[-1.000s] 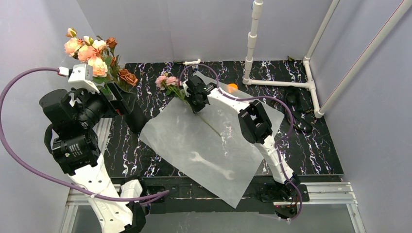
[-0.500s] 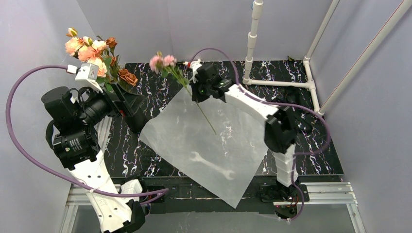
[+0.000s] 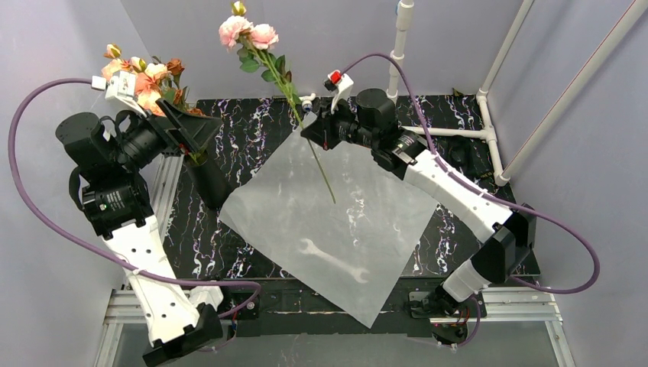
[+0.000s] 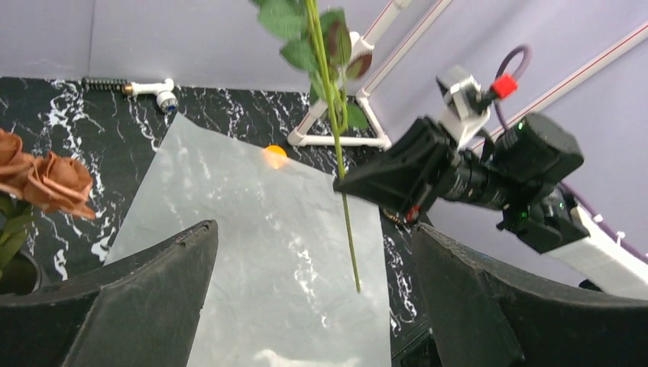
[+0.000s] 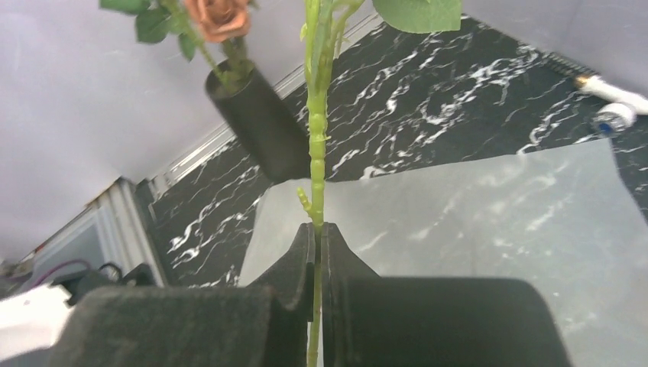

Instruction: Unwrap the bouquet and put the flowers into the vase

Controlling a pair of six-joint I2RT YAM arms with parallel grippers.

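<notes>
From above, we are holding a pink rose (image 3: 246, 33) with our right jaws clamped mid-stem. It is slanting, blooms up-left, cut end hanging over the wrap sheet (image 3: 328, 229) on the bench (image 3: 481, 229). Our left jaws are gaping beside the flower-filled vase (image 3: 210, 183).

At the left wrist, the stem (image 4: 336, 138) is hanging nearly upright beyond our spread fingers (image 4: 153, 306).

At the right wrist, our jaws are pinching the stem (image 5: 315, 153), and the vase (image 5: 264, 130) is leaning beyond it.

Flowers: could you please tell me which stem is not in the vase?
The pink-headed stem, pinched in the right gripper above the paper sheet; the peach and rust-orange roses all stand in the black vase.
</notes>
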